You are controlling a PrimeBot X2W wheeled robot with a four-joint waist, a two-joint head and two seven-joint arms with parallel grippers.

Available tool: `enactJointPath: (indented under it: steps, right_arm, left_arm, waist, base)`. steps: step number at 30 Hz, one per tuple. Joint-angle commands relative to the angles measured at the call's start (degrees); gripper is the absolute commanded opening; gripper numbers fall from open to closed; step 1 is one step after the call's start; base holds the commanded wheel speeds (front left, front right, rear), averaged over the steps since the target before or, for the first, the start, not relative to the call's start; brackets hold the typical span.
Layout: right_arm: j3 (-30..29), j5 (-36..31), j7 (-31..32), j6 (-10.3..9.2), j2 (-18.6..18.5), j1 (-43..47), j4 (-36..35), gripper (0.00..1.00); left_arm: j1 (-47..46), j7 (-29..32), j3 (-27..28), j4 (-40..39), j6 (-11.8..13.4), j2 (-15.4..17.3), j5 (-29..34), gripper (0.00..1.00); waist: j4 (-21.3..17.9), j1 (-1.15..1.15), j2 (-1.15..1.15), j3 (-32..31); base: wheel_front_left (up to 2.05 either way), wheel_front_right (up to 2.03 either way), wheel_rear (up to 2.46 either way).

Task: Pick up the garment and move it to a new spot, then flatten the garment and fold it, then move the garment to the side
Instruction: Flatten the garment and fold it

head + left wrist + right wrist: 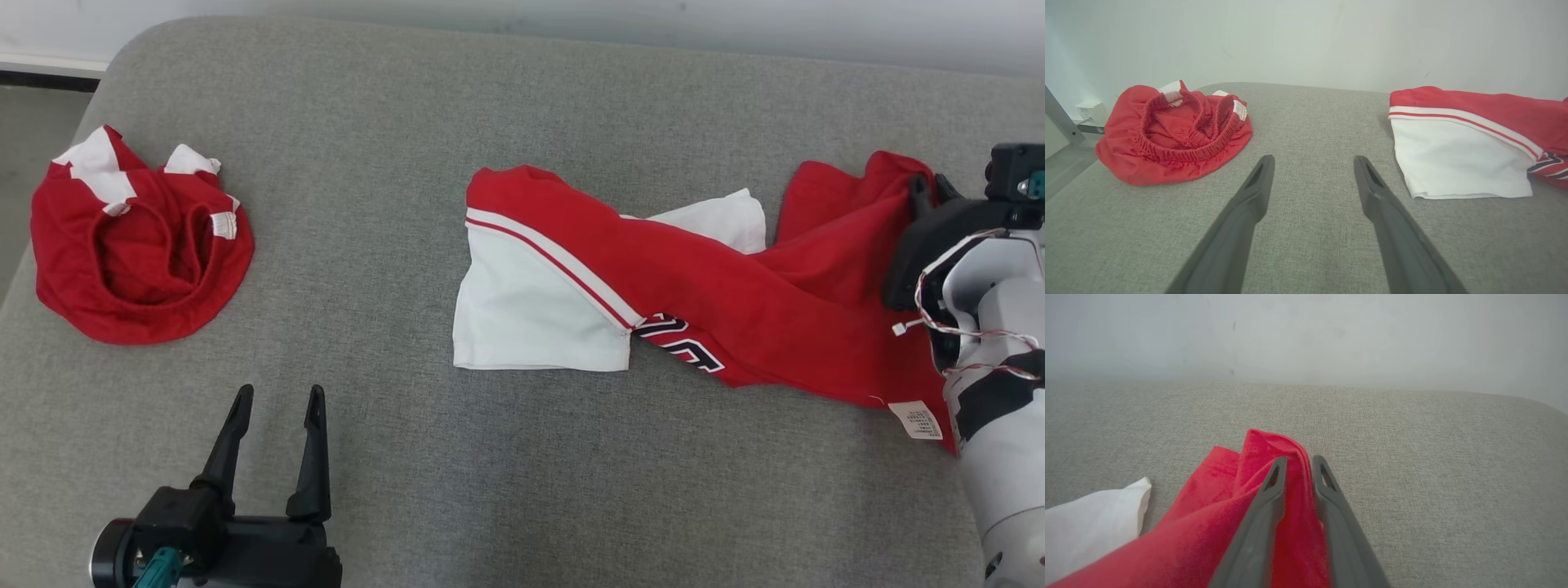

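Right fingers (1267, 506) pinch a red fold of the garment (718, 302), sprawled from the surface's (490, 122) middle to its right edge; left fingers (1255, 192) stand apart, empty, near the front edge, a crumpled red cloth (139, 269) beyond them

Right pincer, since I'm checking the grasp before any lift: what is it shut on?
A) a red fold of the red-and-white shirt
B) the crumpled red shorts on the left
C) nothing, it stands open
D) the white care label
A: in the right wrist view the right pincer is closed, with a red fold at the end of the red-and-white shirt pinched in it.
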Motion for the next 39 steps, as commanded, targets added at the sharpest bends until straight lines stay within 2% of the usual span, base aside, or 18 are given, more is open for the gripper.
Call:
enactJointPath:
  steps: [1, 8, 14, 19, 21, 22, 27, 32, 39]
  right_arm:
    - [-0.25, -0.46, -0.70, -0.15, 0.01, 0.56, 0.62, 1.00]
    - [-2.35, -0.62, -9.46, -0.15, -0.17, 5.43, 0.33, 1.00]
    - [0.09, -0.37, -16.87, -0.15, 2.58, 13.58, -6.37, 1.00]
    - [3.96, 1.80, -18.09, -0.15, 4.72, 23.11, -17.45, 1.00]
    - [5.65, 2.31, -18.12, -0.15, 5.49, 27.41, -23.09, 1.00]
    - [7.03, 3.16, -18.12, -0.15, 6.24, 31.94, -28.63, 1.00]
    - [9.74, 3.57, -18.05, -0.15, 7.36, 40.90, -38.91, 1.00]
    - [11.44, 3.07, -18.06, -0.15, 8.68, 47.85, -44.48, 1.00]
    - [11.48, 4.03, -18.07, -0.15, 9.68, 52.65, -45.37, 1.00]
  left_arm:
    - [-0.68, -0.04, 0.00, 0.21, 0.19, 0.03, -0.50, 1.00]
    - [1.28, -0.04, 1.61, 0.65, 0.66, 0.04, -0.33, 1.00]
    - [3.11, -0.04, 4.13, 0.49, 1.05, 0.05, -0.47, 1.00]
    - [5.56, -0.04, 4.97, -1.08, 1.45, 0.04, -1.27, 1.00]
    - [6.51, -0.04, 5.06, -1.02, 1.54, 0.05, -1.36, 1.00]
    - [7.24, -0.04, 4.90, -0.70, 1.68, 0.04, -1.42, 1.00]
    - [8.50, -0.04, 4.08, -0.18, 2.31, 0.03, -2.04, 1.00]
    - [9.53, -0.04, 3.18, 0.18, 2.76, 0.04, -2.57, 1.00]
    - [11.85, -0.04, 2.85, 0.93, 3.00, 0.04, -2.53, 1.00]
  waist:
    - [0.31, -0.01, -0.01, -0.12]
    - [-1.27, -0.01, -0.01, -4.01]
    - [-4.24, -0.01, -0.01, -8.65]
    - [-6.96, -0.01, -0.01, -12.33]
    - [-8.17, -0.01, -0.01, -13.75]
    - [-9.29, -0.01, -0.01, -15.25]
    - [-11.54, -0.01, -0.01, -17.59]
    - [-13.72, -0.01, -0.01, -19.12]
    - [-16.09, -0.01, -0.01, -20.39]
  base:
    - [0.00, 0.00, 0.00]
    - [0.00, 0.00, 0.00]
    - [0.00, 0.00, 0.00]
    - [0.00, 0.00, 0.00]
    - [0.00, 0.00, 0.00]
    - [0.00, 0.00, 0.00]
    - [0.00, 0.00, 0.00]
    - [0.00, 0.00, 0.00]
    - [0.00, 0.00, 0.00]
